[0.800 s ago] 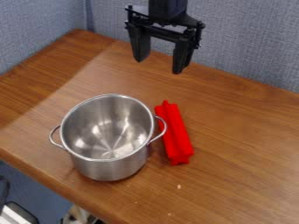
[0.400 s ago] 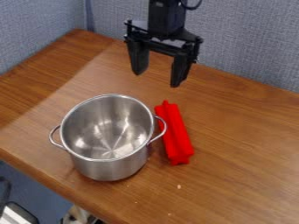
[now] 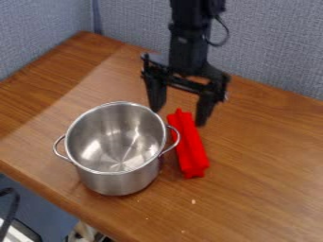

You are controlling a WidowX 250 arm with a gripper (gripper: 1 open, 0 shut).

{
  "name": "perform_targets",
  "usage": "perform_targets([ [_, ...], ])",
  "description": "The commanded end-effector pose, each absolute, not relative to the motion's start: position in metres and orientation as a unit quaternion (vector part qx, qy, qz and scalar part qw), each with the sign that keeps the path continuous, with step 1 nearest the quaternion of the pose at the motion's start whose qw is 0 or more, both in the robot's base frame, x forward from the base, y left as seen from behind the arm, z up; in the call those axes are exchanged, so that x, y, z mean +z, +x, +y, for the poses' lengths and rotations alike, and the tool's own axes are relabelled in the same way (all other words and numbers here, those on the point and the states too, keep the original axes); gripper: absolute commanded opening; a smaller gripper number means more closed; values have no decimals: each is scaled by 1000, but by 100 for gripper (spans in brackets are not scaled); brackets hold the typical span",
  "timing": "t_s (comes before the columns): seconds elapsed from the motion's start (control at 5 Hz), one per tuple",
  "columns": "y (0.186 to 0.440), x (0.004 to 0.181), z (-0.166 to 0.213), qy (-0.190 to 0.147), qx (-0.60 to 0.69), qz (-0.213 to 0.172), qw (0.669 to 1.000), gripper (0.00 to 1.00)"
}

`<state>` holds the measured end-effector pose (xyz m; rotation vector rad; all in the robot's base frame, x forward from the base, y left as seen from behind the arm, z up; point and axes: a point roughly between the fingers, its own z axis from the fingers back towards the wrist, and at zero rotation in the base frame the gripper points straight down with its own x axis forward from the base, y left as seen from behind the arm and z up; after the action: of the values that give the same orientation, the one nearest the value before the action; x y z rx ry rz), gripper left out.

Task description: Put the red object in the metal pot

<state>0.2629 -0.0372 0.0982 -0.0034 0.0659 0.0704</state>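
my gripper (image 3: pixel 184 106) jaws spread wide, pointing down over the far end of the red block (image 3: pixel 190 144), which lies flat on the wooden table (image 3: pixel 76 66) just beside the steel pot (image 3: pixel 116 146)
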Motion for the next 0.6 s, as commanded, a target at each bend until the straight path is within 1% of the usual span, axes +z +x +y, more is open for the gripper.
perform_targets([
  [0.0, 259, 98, -51, -13, 47, -4, 999, 100],
  [0.2, 258, 86, -56, -17, 49, -21, 998, 100],
  [0.4, 260, 81, -56, -21, 50, -32, 998, 100],
])
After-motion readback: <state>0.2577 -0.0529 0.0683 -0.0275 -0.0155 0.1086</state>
